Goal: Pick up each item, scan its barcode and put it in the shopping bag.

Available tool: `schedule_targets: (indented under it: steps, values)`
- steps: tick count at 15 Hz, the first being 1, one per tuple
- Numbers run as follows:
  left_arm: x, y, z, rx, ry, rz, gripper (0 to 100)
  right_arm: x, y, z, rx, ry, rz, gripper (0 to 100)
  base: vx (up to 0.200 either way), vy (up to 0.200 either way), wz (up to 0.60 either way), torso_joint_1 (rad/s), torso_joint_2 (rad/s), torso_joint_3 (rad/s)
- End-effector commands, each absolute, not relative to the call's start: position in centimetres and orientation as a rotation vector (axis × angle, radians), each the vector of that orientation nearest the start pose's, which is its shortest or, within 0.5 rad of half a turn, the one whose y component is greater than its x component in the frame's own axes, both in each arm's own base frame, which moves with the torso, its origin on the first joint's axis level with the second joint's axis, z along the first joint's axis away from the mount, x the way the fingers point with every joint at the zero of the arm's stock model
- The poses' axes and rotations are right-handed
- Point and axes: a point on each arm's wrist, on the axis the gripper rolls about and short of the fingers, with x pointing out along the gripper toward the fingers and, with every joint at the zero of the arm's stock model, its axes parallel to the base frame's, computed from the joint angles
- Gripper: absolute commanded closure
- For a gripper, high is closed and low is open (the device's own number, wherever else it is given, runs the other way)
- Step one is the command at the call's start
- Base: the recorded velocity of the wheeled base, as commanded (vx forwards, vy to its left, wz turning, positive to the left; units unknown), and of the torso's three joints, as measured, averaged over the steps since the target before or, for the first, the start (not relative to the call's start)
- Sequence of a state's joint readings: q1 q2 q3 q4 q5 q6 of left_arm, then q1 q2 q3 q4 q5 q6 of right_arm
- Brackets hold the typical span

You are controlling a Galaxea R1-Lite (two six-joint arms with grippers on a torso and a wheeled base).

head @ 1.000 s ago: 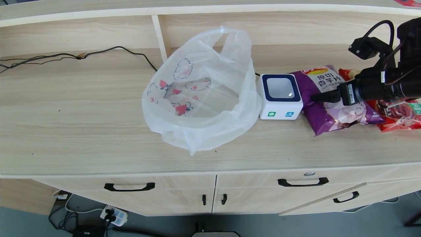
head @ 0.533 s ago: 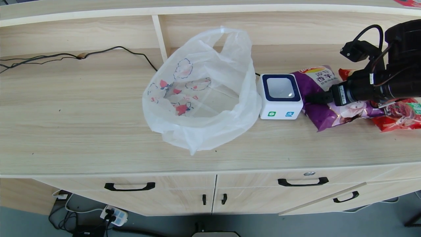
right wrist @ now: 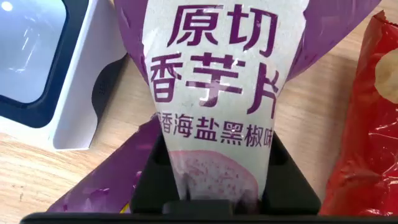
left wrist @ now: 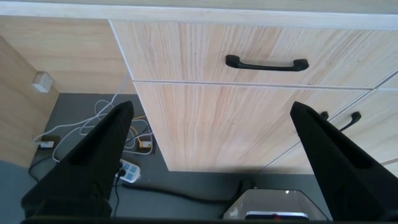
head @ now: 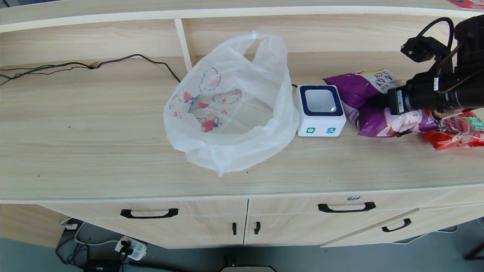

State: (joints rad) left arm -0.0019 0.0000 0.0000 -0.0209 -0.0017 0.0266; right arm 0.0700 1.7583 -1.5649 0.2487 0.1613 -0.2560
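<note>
Purple chip bag [head: 353,90] — pinched in the right gripper [right wrist: 214,163], beside the scanner [head: 320,109].

The chip bag [head: 374,121] is purple, packet [head: 457,134] red, shopping bag [head: 264,75] cartoon-printed white

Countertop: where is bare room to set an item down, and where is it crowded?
Bare: the stretch left of the shopping bag, in front of the cable; the front strip before the scanner. Crowded: right of the scanner, with purple chip bag, red bag and right gripper.

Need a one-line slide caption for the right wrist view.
Right end effector grips the purple bag, between the scanner and a red bag.
</note>
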Motion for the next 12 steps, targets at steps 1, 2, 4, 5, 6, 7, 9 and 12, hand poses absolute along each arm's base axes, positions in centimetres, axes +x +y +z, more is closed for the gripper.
schedule_targets:
  steps: [1, 2, 4, 5, 6, 7, 9, 12]
  values:
    - [-2.3, 0.0, 7.8, 0.026, -0.020, -0.003, 0, 32.9, 2.7, 29.4, -0.231, 0.409, 0.284, 100, 0.000, 0.000, 0.00, 0.000, 0.00, 0.000]
    - [-2.3, 0.0, 7.8, 0.026, -0.020, -0.003, 0, 32.7, 2.7, 29.6, -0.229, 0.404, 0.284, 100, 0.000, 0.000, 0.00, 0.000, 0.00, 0.000]
    - [-2.3, 0.0, 7.8, 0.028, -0.020, -0.003, 0, 31.7, 2.6, 29.9, -0.224, 0.399, 0.282, 100, 0.000, 0.000, 0.00, 0.000, 0.00, 0.000]
    - [-2.3, 0.0, 7.8, 0.026, -0.020, -0.003, 0, 31.1, 2.6, 29.9, -0.220, 0.403, 0.281, 100, 0.000, 0.000, 0.00, 0.000, 0.00, 0.000]
    - [-2.3, 0.0, 7.8, 0.026, -0.020, -0.003, 0, 30.4, 2.5, 29.9, -0.218, 0.403, 0.278, 100, 0.000, 0.000, 0.00, 0.000, 0.00, 0.000]
    - [-2.3, 0.0, 7.8, 0.028, -0.020, -0.003, 0, 29.7, 2.5, 30.0, -0.215, 0.402, 0.277, 100, 0.000, 0.000, 0.00, 0.000, 0.00, 0.000]
    - [-2.3, 0.0, 7.8, 0.026, -0.020, -0.003, 0, 28.1, 2.4, 30.0, -0.196, 0.408, 0.275, 100, 0.000, 0.000, 0.00, 0.000, 0.00, 0.000]
    - [-2.3, 0.0, 7.8, 0.028, -0.020, -0.003, 0, 27.0, 2.3, 30.5, -0.164, 0.394, 0.265, 100, 0.000, 0.000, 0.00, 0.000, 0.00, 0.000]
